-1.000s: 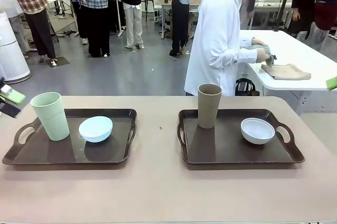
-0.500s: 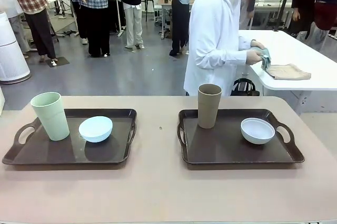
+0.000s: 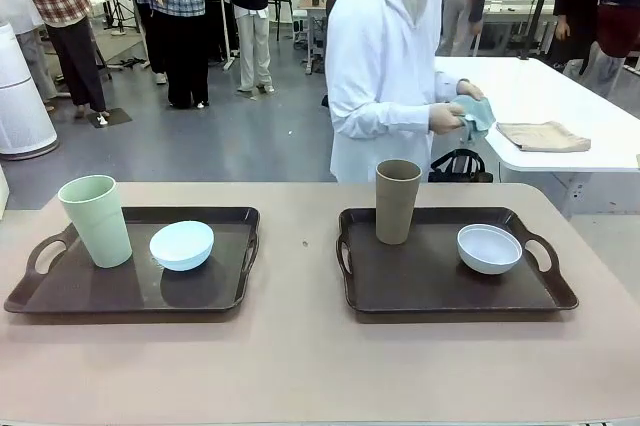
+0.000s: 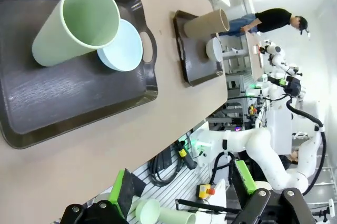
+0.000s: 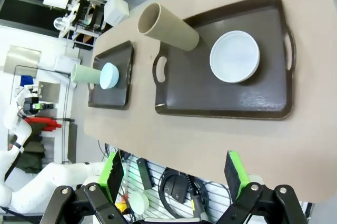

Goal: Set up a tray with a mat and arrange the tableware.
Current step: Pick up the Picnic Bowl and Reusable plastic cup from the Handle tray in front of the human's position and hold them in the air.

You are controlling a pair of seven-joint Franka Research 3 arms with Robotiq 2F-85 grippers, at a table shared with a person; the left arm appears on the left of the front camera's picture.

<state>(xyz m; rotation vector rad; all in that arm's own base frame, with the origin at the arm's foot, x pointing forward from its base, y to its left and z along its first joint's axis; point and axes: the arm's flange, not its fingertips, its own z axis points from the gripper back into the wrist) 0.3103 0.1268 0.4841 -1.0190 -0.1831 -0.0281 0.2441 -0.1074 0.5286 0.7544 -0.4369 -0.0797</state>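
My left gripper (image 4: 183,187) is spread and empty. The left tray (image 3: 100,291) holds the pale green cup (image 3: 95,221) with the light blue bowl (image 3: 182,244) just right of it; the right tray (image 3: 430,286) holds the brown cup (image 3: 397,201) and white bowl (image 3: 489,248), apart. My right gripper (image 5: 174,174) is spread too, and all 4 pieces look light, stiff and a little slick, so I'd pinch each over its rim.

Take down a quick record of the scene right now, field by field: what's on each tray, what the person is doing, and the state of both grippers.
left tray: pale green cup upright, light blue bowl beside it
right tray: brown cup upright, white bowl apart from it
mats on trays: none
person's hand: holding a teal cloth by the white table
folded beige cloth: lying on the white table
left gripper: fingers open, holding nothing
right gripper: fingers open, holding nothing
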